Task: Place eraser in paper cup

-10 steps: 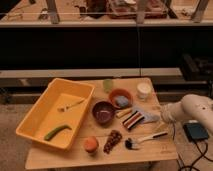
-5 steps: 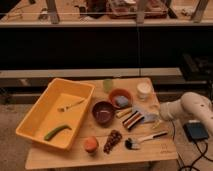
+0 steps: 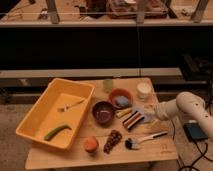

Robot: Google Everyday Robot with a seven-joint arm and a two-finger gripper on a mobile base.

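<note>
The eraser, a flat block with black, red and pale stripes, lies on the wooden table just right of the dark bowl. My gripper comes in from the right on the white arm and sits low at the eraser's right end, open, with nothing lifted. The paper cup, short and white, stands upright at the back right of the table, behind the gripper and apart from it.
A yellow tray with a fork and a green vegetable fills the left. A pale green cup, an orange bowl holding a blue-grey block, an orange fruit, a dark cluster and a brush lie around.
The arm has edged a little to the left, bringing the gripper closer over the eraser's right end. The eraser and the cup have not moved.
</note>
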